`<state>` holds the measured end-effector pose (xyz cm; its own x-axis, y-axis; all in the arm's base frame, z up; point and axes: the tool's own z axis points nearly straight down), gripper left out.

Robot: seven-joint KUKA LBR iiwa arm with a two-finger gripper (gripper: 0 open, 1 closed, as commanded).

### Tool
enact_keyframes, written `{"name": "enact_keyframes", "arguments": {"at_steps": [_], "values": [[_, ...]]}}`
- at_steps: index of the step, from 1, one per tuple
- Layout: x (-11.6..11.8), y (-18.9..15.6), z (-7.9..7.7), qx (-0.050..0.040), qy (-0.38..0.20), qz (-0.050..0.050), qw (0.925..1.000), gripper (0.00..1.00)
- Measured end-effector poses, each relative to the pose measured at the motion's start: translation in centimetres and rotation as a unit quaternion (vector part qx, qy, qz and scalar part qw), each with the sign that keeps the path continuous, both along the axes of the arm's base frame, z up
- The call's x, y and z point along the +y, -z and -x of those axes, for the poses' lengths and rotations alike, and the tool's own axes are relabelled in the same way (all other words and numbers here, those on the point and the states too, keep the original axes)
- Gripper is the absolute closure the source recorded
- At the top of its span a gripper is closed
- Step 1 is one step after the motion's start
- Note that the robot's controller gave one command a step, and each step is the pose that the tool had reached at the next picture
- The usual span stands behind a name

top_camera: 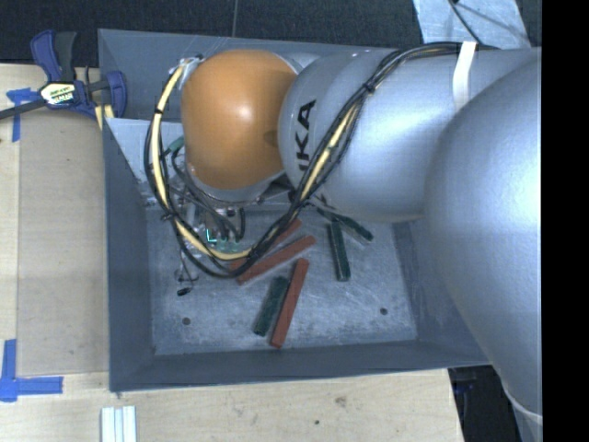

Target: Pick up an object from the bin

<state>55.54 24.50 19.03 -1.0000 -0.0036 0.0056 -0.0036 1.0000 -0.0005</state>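
As you look down on the grey bin (129, 274), the arm (442, 136) comes in from 3 o'clock and covers most of the upper half. Its orange cover (235, 118) sits toward 11 o'clock, with black and yellow cables (342, 122) looping around it and down toward the floor.

The gripper (216, 233) hangs under that cover, low over the floor at about 9 to 10 o'clock from the bin's centre. Cover and cables hide it too much, so you cannot tell whether it is open, closed or gripping anything.

Nearest to it lies a brown stick (281, 254), flat on the floor near the centre. It runs diagonally, and its lower-left end passes just under the cable loop beside the gripper. Whether the gripper touches it you cannot tell.

Toward 6 o'clock a second brown stick (291, 300) lies slanted, with a dark green stick (271, 306) right against its left side.

At about 3 o'clock from the centre another green stick (340, 251) lies nearly upright in the picture, close under the arm. All the sticks rest on the floor.
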Motion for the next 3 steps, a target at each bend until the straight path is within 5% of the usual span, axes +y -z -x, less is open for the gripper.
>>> {"name": "enact_keyframes", "arguments": {"at_steps": [1, 2, 3], "values": [[-6.7, 0.7, -3.7, -0.0051, -0.030, 0.000, 0.9995, 0.00], [-12.8, 11.2, -2.5, -0.0032, -0.142, -0.001, 0.9899, 0.00], [-12.7, 11.0, -2.6, -0.0043, -0.142, -0.001, 0.9899, 1.00]]}}
